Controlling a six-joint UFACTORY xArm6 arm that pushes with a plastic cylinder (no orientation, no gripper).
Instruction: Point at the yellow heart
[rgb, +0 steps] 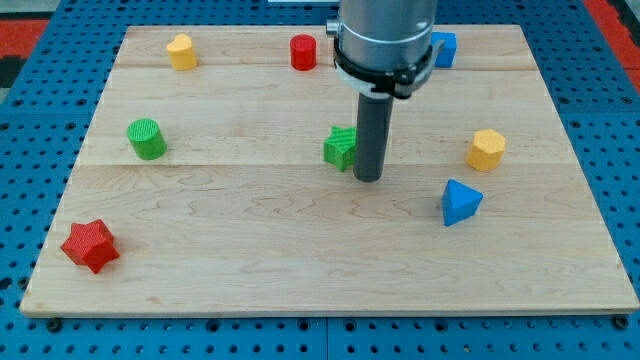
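Wooden board (300, 270) near edge sits closest to camera, resting on blue pegboard (620, 150). Arm housing (385, 40) enters from 12 o'clock, dark rod (370, 135) hanging straight down from it. No gripper fitted, so no open/closed state to give. My tip (368, 180) is down on the board near centre, just beside the green block (341, 148), which is at its 10 o'clock; touching or not, cannot tell.

Blocks, biggest first:
- red star (90, 245), 8 o'clock from tip, near board corner
- blue triangular block (460, 202), 4 o'clock
- green cylinder (147, 138), 9 o'clock, well apart
- yellow hexagon (486, 149), 2 o'clock
- yellow heart (181, 51), 10 o'clock, far corner, well apart from tip
- blue block (443, 48), 1 o'clock, partly hidden by housing
- red cylinder (303, 52), 11 o'clock
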